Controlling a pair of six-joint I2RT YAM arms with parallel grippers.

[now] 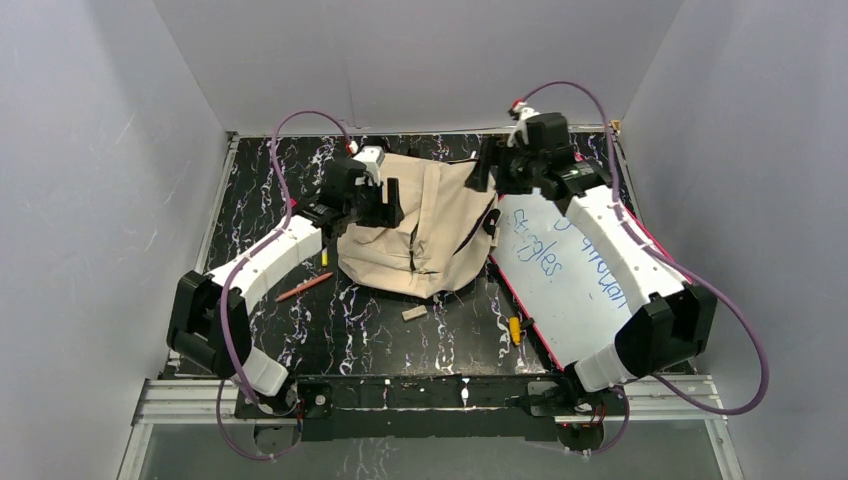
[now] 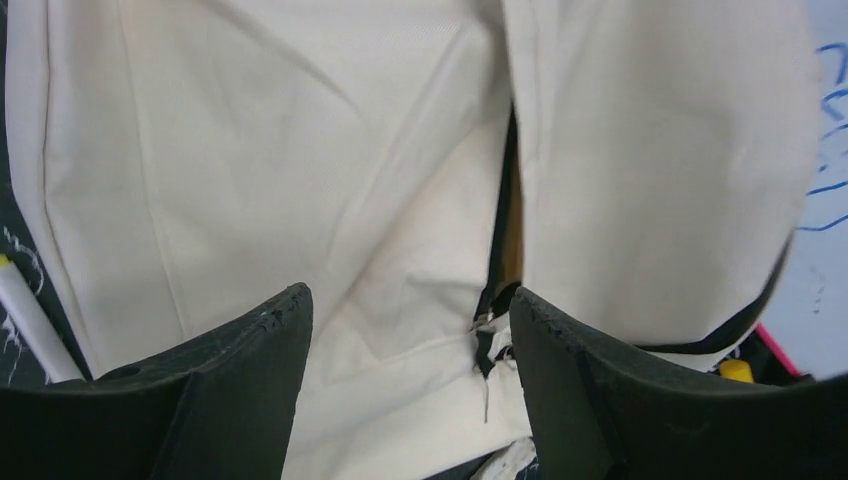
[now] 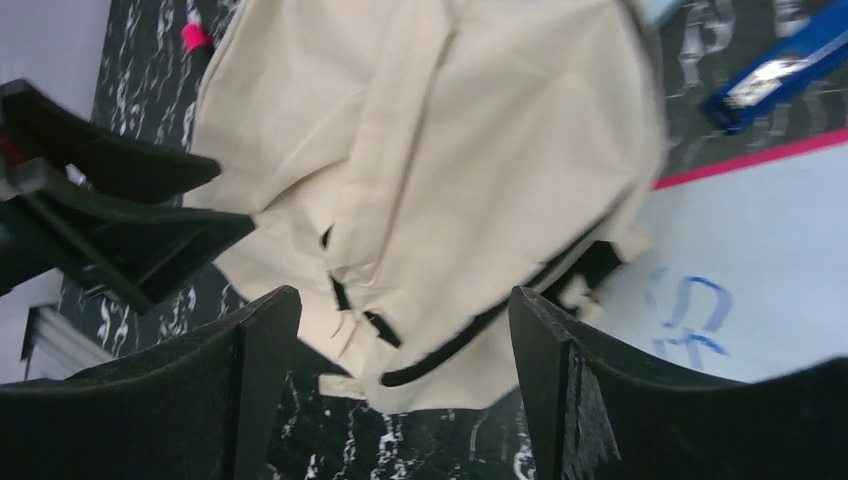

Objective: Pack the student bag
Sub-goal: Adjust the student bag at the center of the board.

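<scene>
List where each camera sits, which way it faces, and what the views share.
Top external: above and behind the arms, looking down on the table; both arms show, left gripper and right gripper at the student bag.
Left wrist: on the left arm, looking down at the bag's zipper; its own fingers spread apart.
Right wrist: on the right arm, looking down at the bag from farther off; own fingers spread, left gripper at the edge.
Shared: bag and whiteboard appear in all three.

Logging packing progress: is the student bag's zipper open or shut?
Partly open: the student bag shows a dark gap along its zipper in the left wrist view. How far, cannot tell.
</scene>
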